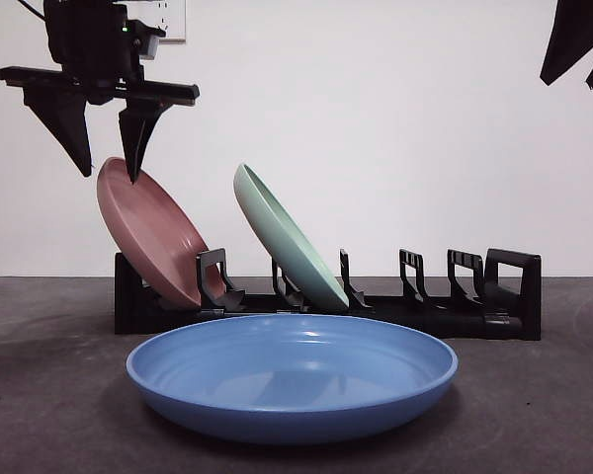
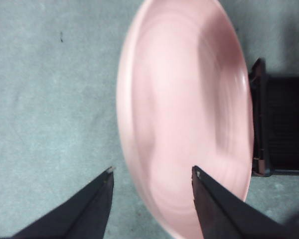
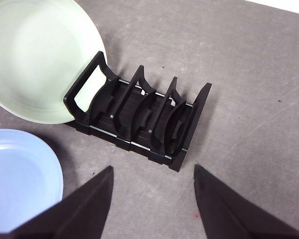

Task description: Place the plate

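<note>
A pink plate (image 1: 153, 235) leans in the left end slot of the black dish rack (image 1: 425, 311). My left gripper (image 1: 109, 148) hangs open right over the plate's top rim, one jaw on each side of it. In the left wrist view the pink plate (image 2: 184, 114) fills the middle, and the left gripper (image 2: 152, 174) straddles its edge without gripping it. A mint green plate (image 1: 287, 242) leans two slots further right. A blue plate (image 1: 292, 380) lies flat on the table in front of the rack. My right gripper (image 3: 152, 172) is open high above the rack's free end.
The dish rack (image 3: 139, 119) has several free slots toward its right end. The green plate (image 3: 37, 59) and blue plate (image 3: 20, 179) show at the side of the right wrist view. A white wall stands behind the dark table (image 1: 544, 395).
</note>
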Robot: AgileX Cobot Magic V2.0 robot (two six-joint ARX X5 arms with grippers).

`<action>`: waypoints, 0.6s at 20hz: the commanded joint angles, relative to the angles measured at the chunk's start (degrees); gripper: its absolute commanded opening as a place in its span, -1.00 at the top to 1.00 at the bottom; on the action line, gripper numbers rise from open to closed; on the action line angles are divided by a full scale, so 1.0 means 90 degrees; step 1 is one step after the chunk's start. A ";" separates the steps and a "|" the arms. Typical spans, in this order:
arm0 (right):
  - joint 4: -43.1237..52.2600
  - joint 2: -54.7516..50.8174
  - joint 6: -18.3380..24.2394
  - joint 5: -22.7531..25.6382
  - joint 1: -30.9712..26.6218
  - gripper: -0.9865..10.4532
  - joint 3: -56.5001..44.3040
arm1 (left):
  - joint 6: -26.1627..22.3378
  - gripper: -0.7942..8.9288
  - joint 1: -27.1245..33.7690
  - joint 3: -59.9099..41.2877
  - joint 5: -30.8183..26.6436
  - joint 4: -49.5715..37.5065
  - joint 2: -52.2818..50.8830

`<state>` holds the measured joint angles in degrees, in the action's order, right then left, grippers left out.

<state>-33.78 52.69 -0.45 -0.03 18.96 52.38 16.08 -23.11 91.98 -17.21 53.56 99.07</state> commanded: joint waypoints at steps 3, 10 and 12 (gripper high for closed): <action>-0.0022 0.0039 -0.0073 -0.0015 0.0010 0.38 0.0109 | -0.0022 0.63 -0.0041 0.0177 -0.0046 -0.0262 0.0080; -0.0066 0.0039 -0.0070 -0.0005 0.0010 0.38 0.0109 | -0.0024 0.79 -0.0041 0.0189 -0.0160 -0.0260 0.0080; -0.0068 0.0039 -0.0070 -0.0005 0.0010 0.38 0.0109 | -0.0024 0.80 -0.0044 0.0248 -0.0165 -0.0260 0.0080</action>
<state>-34.57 52.69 -0.45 -0.03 18.96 52.38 16.56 -22.98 92.68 -19.59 51.33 99.07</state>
